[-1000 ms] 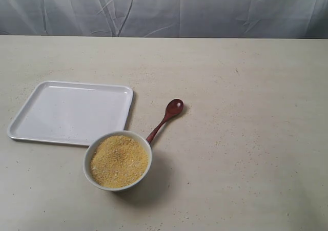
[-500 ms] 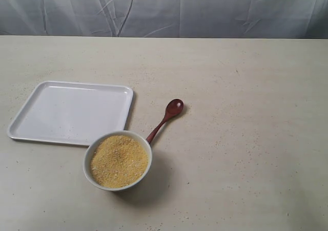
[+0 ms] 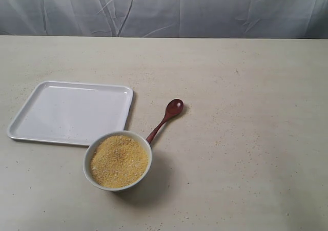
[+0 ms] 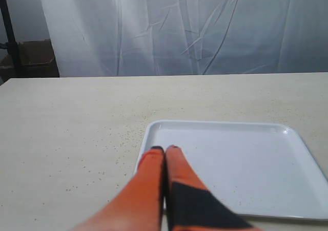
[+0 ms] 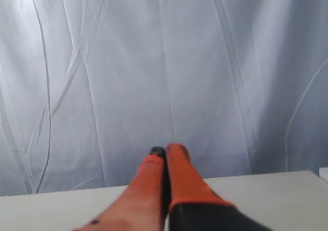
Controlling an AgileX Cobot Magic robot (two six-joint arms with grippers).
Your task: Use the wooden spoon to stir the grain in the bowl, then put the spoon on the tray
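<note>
The white bowl (image 3: 118, 160) stands near the table's front, heaped with golden grain (image 3: 119, 161). Behind it on its right, the dark wooden spoon (image 3: 165, 118) lies on the table, its handle end against the bowl's rim and its head pointing away. The white tray (image 3: 72, 112) lies empty behind the bowl on the left. Neither arm shows in the exterior view. My left gripper (image 4: 164, 149) is shut with nothing in it, its tips short of the tray (image 4: 236, 164) and pointing toward its left part. My right gripper (image 5: 165, 150) is shut, holds nothing, and points at the curtain.
Loose grains are scattered over the beige table (image 3: 246, 87). A grey-white curtain (image 3: 164, 11) hangs behind the table's far edge. A dark stand and a box (image 4: 31, 54) are at the side in the left wrist view.
</note>
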